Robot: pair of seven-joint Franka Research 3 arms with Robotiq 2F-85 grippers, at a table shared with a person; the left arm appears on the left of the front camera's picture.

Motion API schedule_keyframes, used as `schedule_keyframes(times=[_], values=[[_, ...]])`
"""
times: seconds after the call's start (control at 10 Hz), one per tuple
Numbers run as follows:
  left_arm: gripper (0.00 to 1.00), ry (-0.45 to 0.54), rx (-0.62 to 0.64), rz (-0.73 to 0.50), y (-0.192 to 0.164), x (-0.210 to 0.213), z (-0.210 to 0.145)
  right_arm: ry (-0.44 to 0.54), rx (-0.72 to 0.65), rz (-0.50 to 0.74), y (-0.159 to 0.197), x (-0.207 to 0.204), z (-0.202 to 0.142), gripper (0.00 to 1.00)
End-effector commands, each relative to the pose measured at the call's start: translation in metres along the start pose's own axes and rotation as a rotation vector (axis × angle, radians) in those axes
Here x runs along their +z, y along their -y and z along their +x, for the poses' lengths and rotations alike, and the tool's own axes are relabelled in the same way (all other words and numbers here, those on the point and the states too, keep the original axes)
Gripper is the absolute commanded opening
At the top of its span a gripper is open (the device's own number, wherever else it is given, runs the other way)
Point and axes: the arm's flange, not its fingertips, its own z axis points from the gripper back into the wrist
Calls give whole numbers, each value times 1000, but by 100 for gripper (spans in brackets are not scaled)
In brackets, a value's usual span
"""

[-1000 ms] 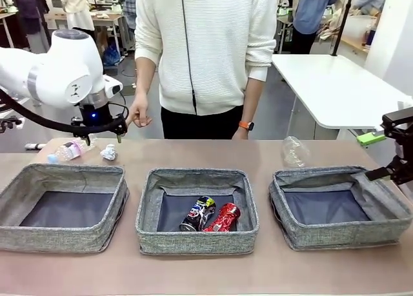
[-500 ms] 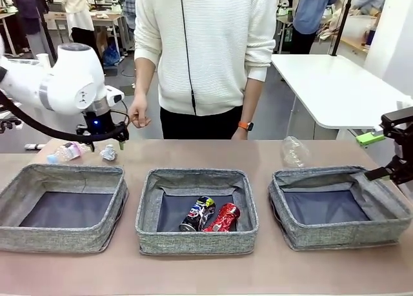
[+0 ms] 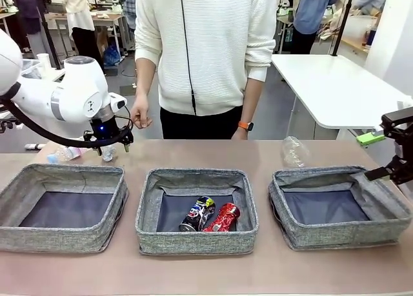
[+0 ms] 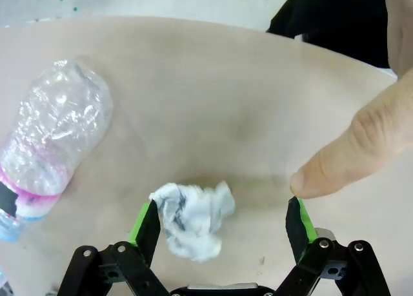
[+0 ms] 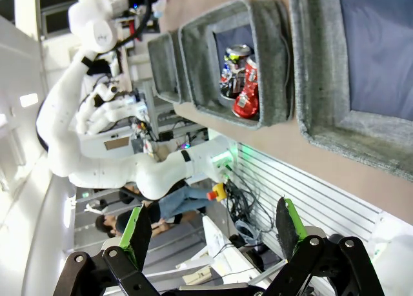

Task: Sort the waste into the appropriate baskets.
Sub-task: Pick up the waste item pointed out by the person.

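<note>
A small white paper wad (image 4: pixel 190 218) lies on the table between the fingers of my open left gripper (image 4: pixel 222 222), close to one pad and apart from the other. In the front view the left gripper (image 3: pixel 111 146) hangs low over the wad behind the left basket (image 3: pixel 64 172). A pink-labelled clear bottle (image 4: pixel 48 148) lies beside the wad. The middle basket (image 3: pixel 197 175) holds a dark printed can (image 3: pixel 198 213) and a crushed red can (image 3: pixel 222 217). Another clear bottle (image 3: pixel 293 151) lies behind the right basket (image 3: pixel 322 175). My right gripper (image 3: pixel 375 156) stands open at the right basket's far right corner, holding nothing.
A person stands at the far side of the table; a hand (image 3: pixel 139 115) hangs near my left gripper, and a finger (image 4: pixel 348 154) reaches almost to one pad. In the right wrist view the right gripper (image 5: pixel 211 226) is open beside the baskets' row.
My left arm has swung right and down, bringing its open gripper around the paper wad. The right arm, the baskets and the cans have not moved.
</note>
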Motion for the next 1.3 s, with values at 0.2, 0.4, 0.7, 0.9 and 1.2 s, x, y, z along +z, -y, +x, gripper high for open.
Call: schedule_keyframes(times=[0.2, 0.4, 0.7, 0.9, 1.2], values=[[100, 27, 20, 1, -1, 1, 3, 18, -18, 9, -3, 0, 3, 100], [41, 25, 17, 39, 0, -1, 2, 18, -18, 9, -3, 0, 3, 100], [0, 25, 13, 51, -2, -2, 1, 18, -18, 9, -3, 0, 3, 100], [5, 26, 11, 55, -4, -2, 1, 18, -18, 9, -3, 0, 3, 100], [0, 24, 14, 60, -6, -2, -1, 18, -18, 9, -3, 0, 3, 100]])
